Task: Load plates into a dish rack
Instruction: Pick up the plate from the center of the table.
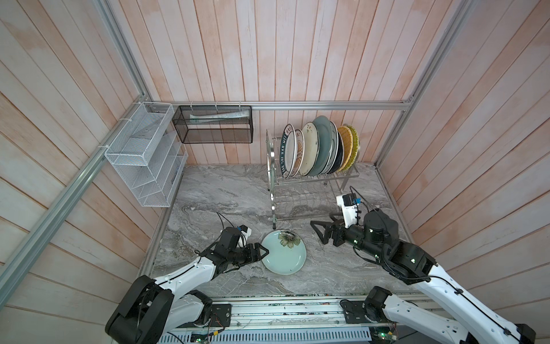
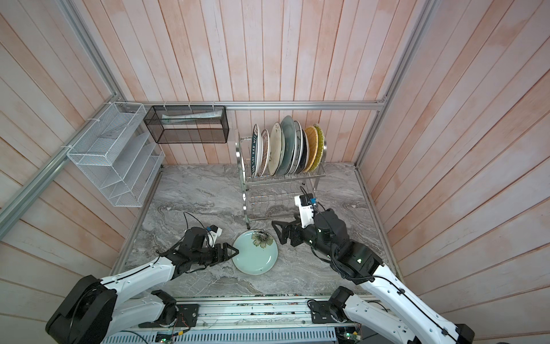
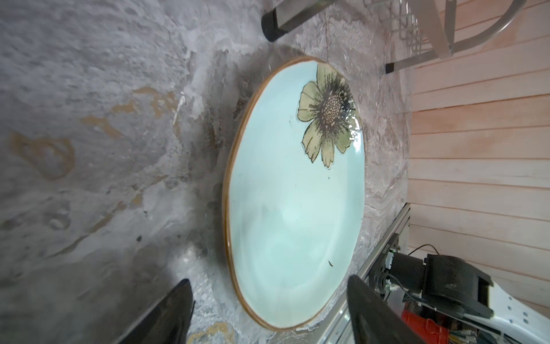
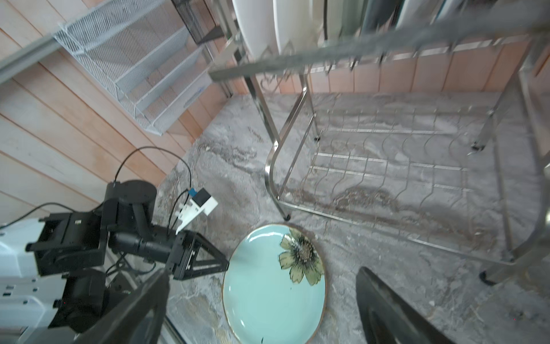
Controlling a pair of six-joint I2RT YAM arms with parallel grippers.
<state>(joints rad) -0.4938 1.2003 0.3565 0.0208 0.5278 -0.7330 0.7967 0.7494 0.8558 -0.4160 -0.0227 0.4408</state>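
Note:
A pale blue plate with a painted flower (image 1: 284, 253) (image 2: 255, 252) lies flat on the marble counter, in front of the dish rack (image 1: 312, 180) (image 2: 279, 180). Several plates (image 1: 320, 149) stand upright in the rack's upper tier; the lower tier (image 4: 387, 166) holds nothing. My left gripper (image 1: 264, 251) (image 3: 269, 280) is open at the plate's left rim, its jaws straddling the edge (image 3: 238, 286). My right gripper (image 1: 318, 233) (image 4: 264, 271) is open, hovering just right of the plate (image 4: 273, 292) and apart from it.
A white mesh shelf basket (image 1: 143, 166) and a black mesh box (image 1: 212, 125) hang on the wall at the back left. The rack's legs (image 3: 279, 20) stand close behind the plate. A metal rail (image 1: 282, 309) runs along the counter's front edge.

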